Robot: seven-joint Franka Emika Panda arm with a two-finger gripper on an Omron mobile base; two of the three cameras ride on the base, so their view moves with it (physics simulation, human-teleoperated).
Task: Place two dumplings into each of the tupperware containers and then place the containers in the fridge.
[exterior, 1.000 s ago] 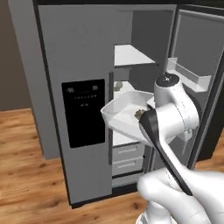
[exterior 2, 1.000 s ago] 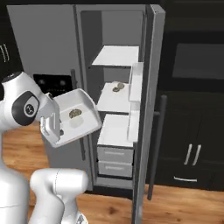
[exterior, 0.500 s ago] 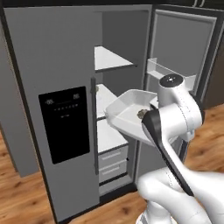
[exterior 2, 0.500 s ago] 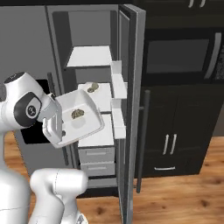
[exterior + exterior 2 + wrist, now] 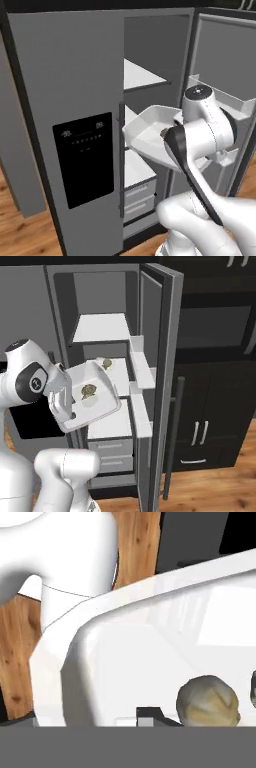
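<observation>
White translucent tupperware container (image 5: pixel 102 406), round-cornered

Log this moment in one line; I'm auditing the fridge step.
stage: loading fridge | tray: at open fridge, tilted, over middle shelf | dumplings: two, one in tray, unclear whether the other is | fingers: grip unclear

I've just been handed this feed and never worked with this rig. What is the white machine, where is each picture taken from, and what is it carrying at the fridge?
The white machine is a robot arm on a base that drives. Two cameras ride on that base, behind the arm to its left and right; the third sits on the hand and looks along the gripper.

The arm is at the open fridge, with a tupperware container at its gripper, level with the white shelves. One dumpling lies in the container; there is another, and I cannot tell whether that one is in it. Whether the gripper clamps the rim is hidden.
</observation>
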